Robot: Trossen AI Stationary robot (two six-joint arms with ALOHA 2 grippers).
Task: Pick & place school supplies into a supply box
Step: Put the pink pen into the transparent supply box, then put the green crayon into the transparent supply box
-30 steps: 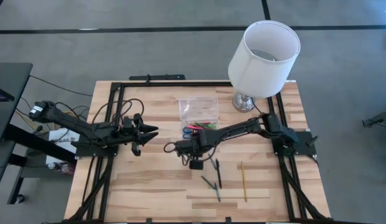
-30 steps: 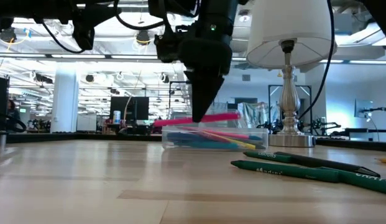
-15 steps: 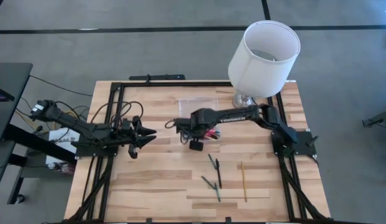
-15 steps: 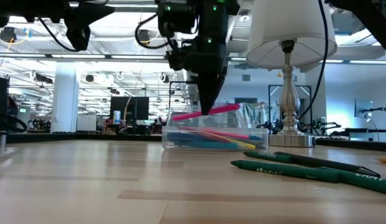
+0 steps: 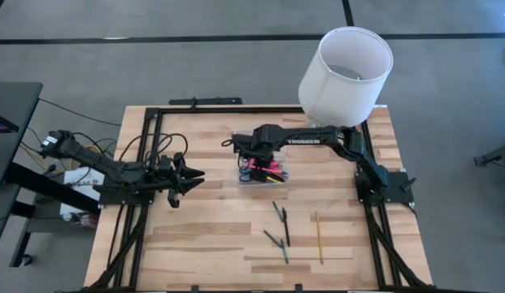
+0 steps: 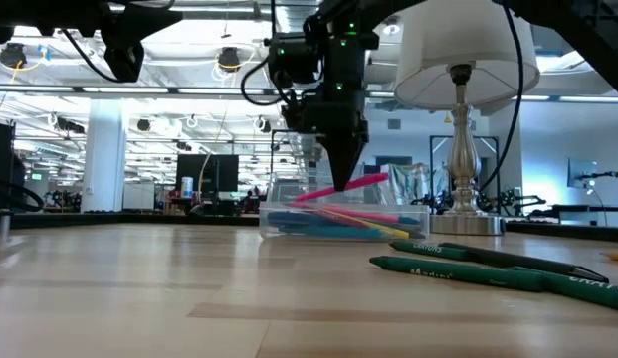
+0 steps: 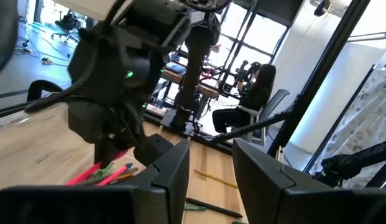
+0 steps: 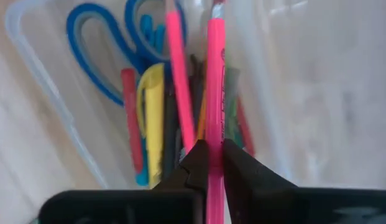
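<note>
I am holding my right pincer over the clear box, which is sitting near the middle of the table, in front of the white lamp. My two fingers are pressing together on a pink pen, and the pen is hanging tilted just above the box, its far end pointing up toward the lamp side in the low view. Below it the box is already holding a second pink pen, a yellow marker, a red pen and the blue-handled scissors, all lying lengthwise. On the table nearer the front edge, three dark green pens and a yellow pencil are lying well apart from the box. My left pincer is waiting over the left part of the table, fingers standing apart with nothing between them.
</note>
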